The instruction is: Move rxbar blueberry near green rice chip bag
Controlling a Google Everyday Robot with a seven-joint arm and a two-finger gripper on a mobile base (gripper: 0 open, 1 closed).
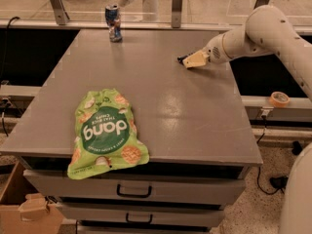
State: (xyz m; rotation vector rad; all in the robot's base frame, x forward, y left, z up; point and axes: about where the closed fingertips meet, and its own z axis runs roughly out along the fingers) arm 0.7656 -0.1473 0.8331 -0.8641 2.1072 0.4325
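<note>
The green rice chip bag lies flat at the table's front left, with its lower end hanging over the front edge. My gripper is at the far right of the table, pointing left and held low over the surface. It is shut on the rxbar blueberry. Only the bar's dark end shows, sticking out to the left of the cream-coloured fingers. The bar is far from the bag, across the table.
A crushed blue-red-silver can stands at the table's far left edge. The grey table has drawers below its front. A tape roll sits on the rail to the right. A cardboard box stands on the floor at the lower left.
</note>
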